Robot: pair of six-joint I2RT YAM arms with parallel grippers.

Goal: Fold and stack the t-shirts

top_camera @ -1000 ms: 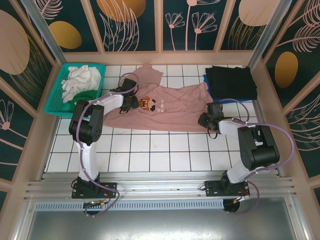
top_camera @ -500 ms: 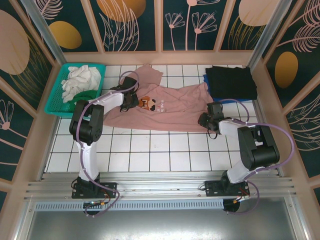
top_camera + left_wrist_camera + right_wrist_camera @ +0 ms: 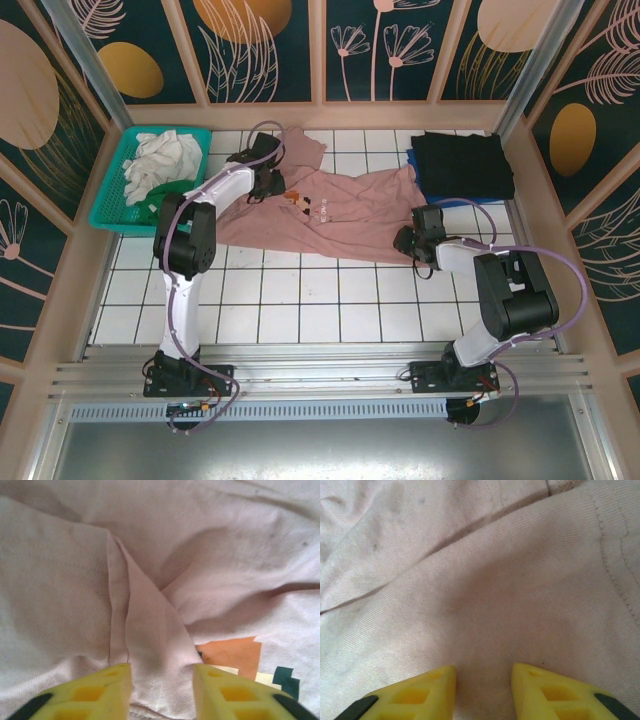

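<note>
- A shirt (image 3: 340,215) is lying spread across the far middle of the table (image 3: 300,300).
- A basket (image 3: 110,215) is sitting at the far left corner, near the shirt's left end, with cloths (image 3: 160,160) lying in it.
- A folded stack (image 3: 462,165) is resting at the far right corner, just beside the shirt's right end.
- The left gripper (image 3: 278,188) is sitting on the shirt's far left part, with a fold standing between its fingers (image 3: 100,690).
- The right gripper (image 3: 406,242) is resting at the shirt's near right edge.
</note>
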